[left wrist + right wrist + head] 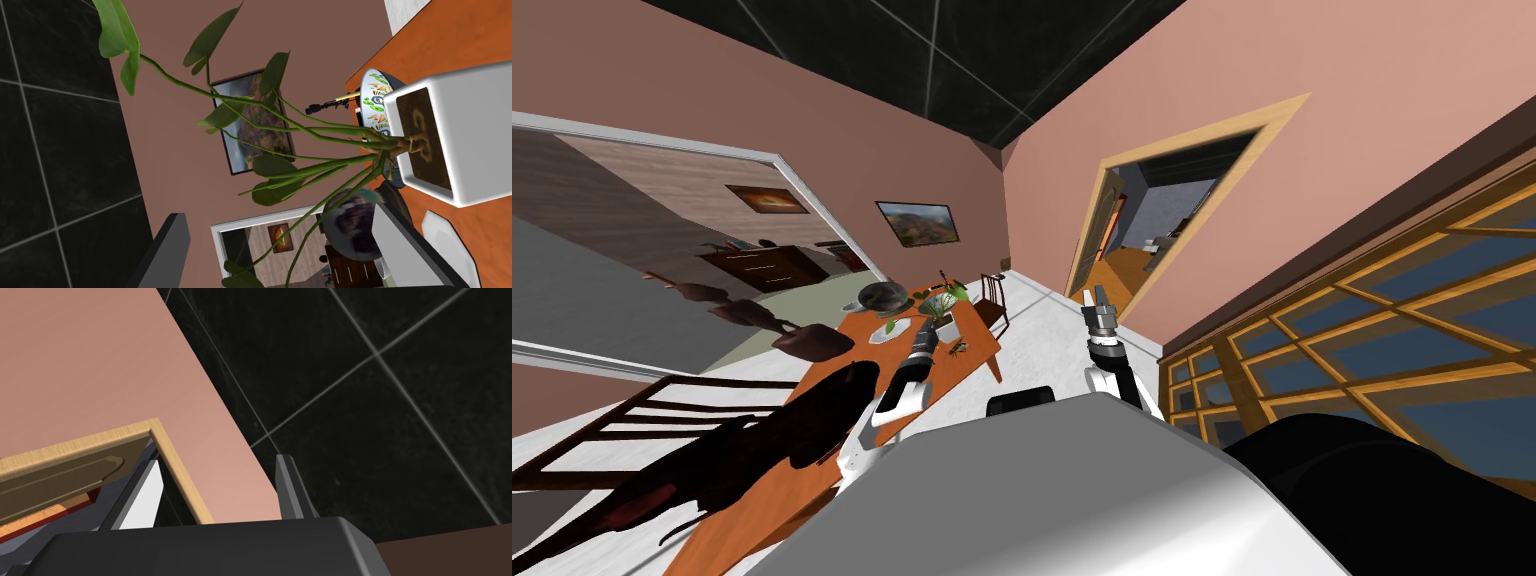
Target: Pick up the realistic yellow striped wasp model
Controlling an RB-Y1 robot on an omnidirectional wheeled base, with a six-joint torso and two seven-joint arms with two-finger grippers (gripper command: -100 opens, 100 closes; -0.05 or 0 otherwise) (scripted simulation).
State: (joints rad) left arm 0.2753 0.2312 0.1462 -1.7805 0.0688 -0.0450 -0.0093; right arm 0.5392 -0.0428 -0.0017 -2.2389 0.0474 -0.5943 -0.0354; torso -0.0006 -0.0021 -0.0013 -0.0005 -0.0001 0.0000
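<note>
Wasp model, as far as I can judge, is the small yellowish-green speck lying on the orange table just beside the white plant pot, on the pot's side toward the table's near edge; it is too small to make out stripes. The left gripper hangs close by the pot, its jaws spread, and its wrist camera looks across the pot into the plant's long stems rather than at the model. To do this step well, I would turn that hand away from the pot and tip it down toward the tabletop, bring the model between the fingers, and come in from the side away from the pot, so the blades catch neither stems nor the painted bowl behind the pot. A light pinch across the body seems wiser than gripping legs or wings. The right gripper is held up well away from the pot, jaws also spread. No brand, label or writing can be read; the bowl carries only coloured patterns.
</note>
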